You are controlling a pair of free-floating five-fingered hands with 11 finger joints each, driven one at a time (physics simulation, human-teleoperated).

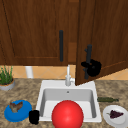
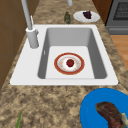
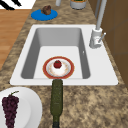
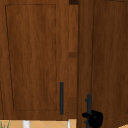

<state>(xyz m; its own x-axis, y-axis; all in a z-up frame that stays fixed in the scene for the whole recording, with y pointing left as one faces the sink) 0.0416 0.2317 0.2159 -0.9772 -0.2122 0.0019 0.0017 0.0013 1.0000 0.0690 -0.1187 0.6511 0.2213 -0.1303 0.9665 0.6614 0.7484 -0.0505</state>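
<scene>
So I'm driving the right hand (image 1: 93,67) and it's wrapping its fingers around the dark bar handle (image 1: 88,53) of the right cabinet door (image 1: 105,37), which is hanging partly swung out over the faucet (image 1: 68,77) while the left cabinet door (image 1: 35,32) is sitting flush. I'm guessing the door's roughly partway through its swing, with more to go before it's either wide open or closed. The left hand (image 1: 34,116) is just floating by the blue plate (image 1: 11,116), fingers looking curled on nothing.
</scene>
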